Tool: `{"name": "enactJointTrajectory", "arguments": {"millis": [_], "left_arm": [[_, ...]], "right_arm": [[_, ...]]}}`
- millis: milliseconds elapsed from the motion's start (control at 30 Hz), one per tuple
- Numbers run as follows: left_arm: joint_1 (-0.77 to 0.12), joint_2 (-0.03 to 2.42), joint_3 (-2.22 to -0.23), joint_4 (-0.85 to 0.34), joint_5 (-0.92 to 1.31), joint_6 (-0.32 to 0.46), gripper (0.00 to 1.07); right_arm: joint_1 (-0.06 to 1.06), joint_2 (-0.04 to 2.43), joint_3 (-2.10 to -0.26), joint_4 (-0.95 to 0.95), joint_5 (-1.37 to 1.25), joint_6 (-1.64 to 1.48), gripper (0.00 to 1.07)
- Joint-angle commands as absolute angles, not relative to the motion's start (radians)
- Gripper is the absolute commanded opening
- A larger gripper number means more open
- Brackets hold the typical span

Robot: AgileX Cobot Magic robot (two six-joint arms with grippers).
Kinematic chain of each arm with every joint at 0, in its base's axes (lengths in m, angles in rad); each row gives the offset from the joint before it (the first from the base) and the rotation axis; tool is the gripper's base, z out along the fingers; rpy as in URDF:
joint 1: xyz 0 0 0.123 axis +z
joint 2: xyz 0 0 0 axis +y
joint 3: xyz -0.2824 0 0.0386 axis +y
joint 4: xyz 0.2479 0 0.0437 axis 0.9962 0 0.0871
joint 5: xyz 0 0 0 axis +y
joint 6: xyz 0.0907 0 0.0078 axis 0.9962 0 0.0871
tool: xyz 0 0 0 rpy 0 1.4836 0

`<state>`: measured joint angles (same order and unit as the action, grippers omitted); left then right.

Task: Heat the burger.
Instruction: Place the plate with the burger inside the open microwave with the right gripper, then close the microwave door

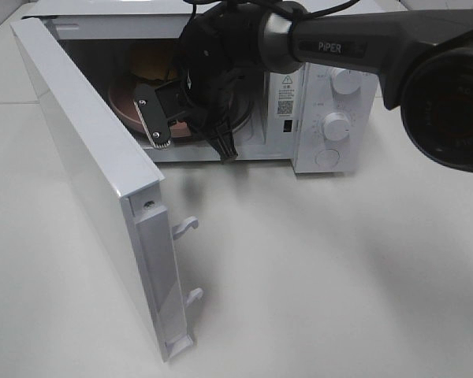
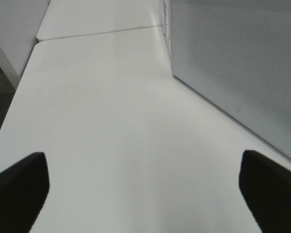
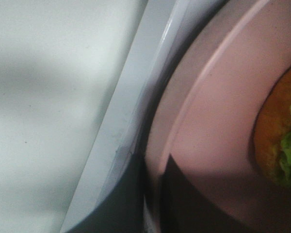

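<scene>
The burger [image 1: 148,61], with an orange-brown bun, sits on the pink plate [image 1: 124,106] inside the open white microwave [image 1: 331,118]. My right gripper [image 1: 189,132] reaches into the cavity over the plate's near rim, and its two fingers are nearly closed, pinching the rim. In the right wrist view the pink plate [image 3: 218,121] fills the right part of the frame. The burger [image 3: 281,141], with green lettuce, shows at one edge, and the microwave's front sill [image 3: 126,131] is beside the plate. My left gripper [image 2: 145,194] is open and empty above the white table.
The microwave door [image 1: 87,165] swings far open toward the front left, latch hooks [image 1: 185,227] sticking out. Its meshed panel [image 2: 233,63] stands close beside my left gripper. The control knobs [image 1: 337,126] are on the microwave's right. The table edge [image 2: 14,107] drops off nearby.
</scene>
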<state>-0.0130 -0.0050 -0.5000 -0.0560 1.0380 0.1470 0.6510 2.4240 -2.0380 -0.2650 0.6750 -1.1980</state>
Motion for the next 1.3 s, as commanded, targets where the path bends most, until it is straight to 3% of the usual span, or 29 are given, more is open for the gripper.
{"name": "enactJointTrajectory", "arguments": {"millis": [33, 533, 700, 767, 833, 867, 900, 933, 967, 1033, 1067, 1100, 1200, 1300], "left_arm": [[-0.019, -0.021, -0.498, -0.057, 1.035, 0.143, 1.01], [-0.019, -0.021, -0.498, -0.057, 1.035, 0.143, 1.01], [-0.019, -0.021, -0.498, -0.057, 1.035, 0.143, 1.01], [-0.019, -0.021, -0.498, -0.057, 1.035, 0.143, 1.01], [-0.019, -0.021, -0.498, -0.057, 1.035, 0.143, 1.01], [-0.019, -0.021, -0.498, -0.057, 1.035, 0.143, 1.01], [-0.019, -0.021, -0.498, -0.057, 1.035, 0.143, 1.01], [-0.019, -0.021, -0.498, -0.057, 1.035, 0.143, 1.01], [-0.019, -0.021, -0.498, -0.057, 1.035, 0.143, 1.01], [-0.019, -0.021, -0.498, -0.057, 1.035, 0.143, 1.01], [-0.019, -0.021, -0.498, -0.057, 1.035, 0.143, 1.01], [-0.019, -0.021, -0.498, -0.057, 1.035, 0.143, 1.01], [-0.019, -0.021, -0.498, -0.057, 1.035, 0.143, 1.01], [-0.019, -0.021, -0.498, -0.057, 1.035, 0.143, 1.01]], "right_arm": [[0.655, 2.414, -2.056, -0.267, 0.614, -1.209, 0.0], [0.655, 2.415, -2.056, -0.263, 0.643, -1.209, 0.01], [0.655, 2.415, -2.056, -0.262, 0.643, -1.208, 0.08], [0.655, 2.415, -2.056, -0.259, 0.643, -1.208, 0.2], [0.655, 2.415, -2.056, -0.255, 0.643, -1.207, 0.23], [0.655, 2.415, -2.056, -0.247, 0.643, -1.2, 0.33], [0.655, 2.415, -2.056, -0.247, 0.643, -1.2, 0.33], [0.655, 2.415, -2.056, -0.241, 0.644, -1.182, 0.43], [0.655, 2.415, -2.056, -0.241, 0.644, -1.182, 0.43], [0.655, 2.414, -2.056, -0.238, 0.653, -1.135, 0.57], [0.655, 2.414, -2.056, -0.238, 0.653, -1.135, 0.57], [0.655, 2.411, -2.056, -0.238, 0.663, -1.103, 0.64], [0.655, 2.409, -2.056, -0.239, 0.674, -1.072, 0.74], [0.655, 2.403, -2.056, -0.239, 0.695, -1.062, 0.77]]}}
